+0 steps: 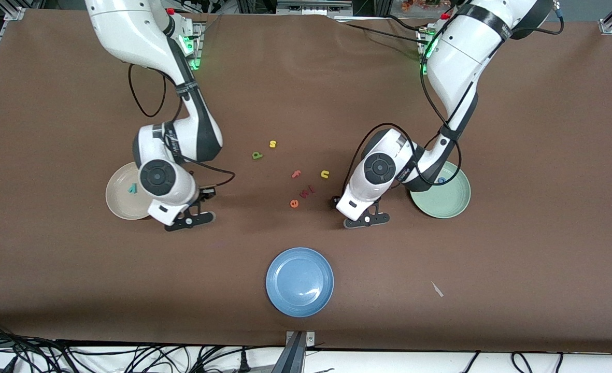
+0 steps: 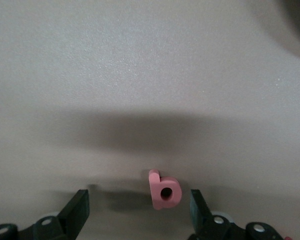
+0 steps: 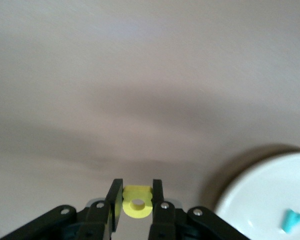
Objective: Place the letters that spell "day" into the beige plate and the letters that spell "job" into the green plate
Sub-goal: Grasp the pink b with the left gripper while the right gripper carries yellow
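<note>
Left pincer (image 2: 140, 212): fingers apart, low over the desk (image 1: 518, 129), straddling the pinkish-red "b" (image 2: 164, 190) beside the green plate (image 1: 448, 204).
Right pincer (image 3: 137, 202): clamped on the yellow "a" (image 3: 137, 202), beside the beige plate (image 1: 119, 199).
Teal "y" (image 1: 132, 188): in the beige plate.

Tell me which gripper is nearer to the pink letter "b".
Left. The left gripper is open with the pink "b" lying between its fingers on the table. The right gripper is by the beige plate, shut on a yellow "a".
</note>
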You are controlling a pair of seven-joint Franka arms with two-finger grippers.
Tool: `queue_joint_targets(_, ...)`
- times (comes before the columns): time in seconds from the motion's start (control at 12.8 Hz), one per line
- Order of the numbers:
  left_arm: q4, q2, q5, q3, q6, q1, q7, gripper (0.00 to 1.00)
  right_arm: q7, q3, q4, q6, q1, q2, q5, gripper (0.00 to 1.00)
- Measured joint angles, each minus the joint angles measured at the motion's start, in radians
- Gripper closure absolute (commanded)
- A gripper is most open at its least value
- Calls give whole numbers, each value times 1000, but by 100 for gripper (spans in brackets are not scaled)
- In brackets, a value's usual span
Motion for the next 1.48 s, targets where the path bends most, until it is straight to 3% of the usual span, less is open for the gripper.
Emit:
queue_joint_targets(0.23, 1, 13, 0, 0, 63, -7, -4, 15, -107, -88, -126, 11, -2, -84, 2, 91)
queue_joint_targets(0.47, 3, 27, 10, 0, 72, -11, -5, 30, -168, -137, -270, 111, -5, -138, 3, 88)
queue_joint_targets(0.7, 7, 27, 27, 0, 72, -17, -7, 51, -244, -168, -349, 184, -21, -142, 3, 48)
queue_joint_targets(0.86, 8, 26, 30, 0, 71, -20, -8, 62, -247, -169, -355, 185, -32, -136, 3, 0)
queue_joint_targets(1.09, 7, 27, 64, -1, 67, -22, -13, 83, -243, -162, -351, 157, -26, -140, 26, 0)
queue_joint_targets(1.25, 8, 24, 77, -1, 64, -26, -24, 84, -199, -156, -330, 95, -16, -151, 93, 0)
queue_joint_targets(1.48, 22, 22, 79, 1, 18, -25, -23, 84, 12, -148, -295, 35, 40, -160, 108, 0)
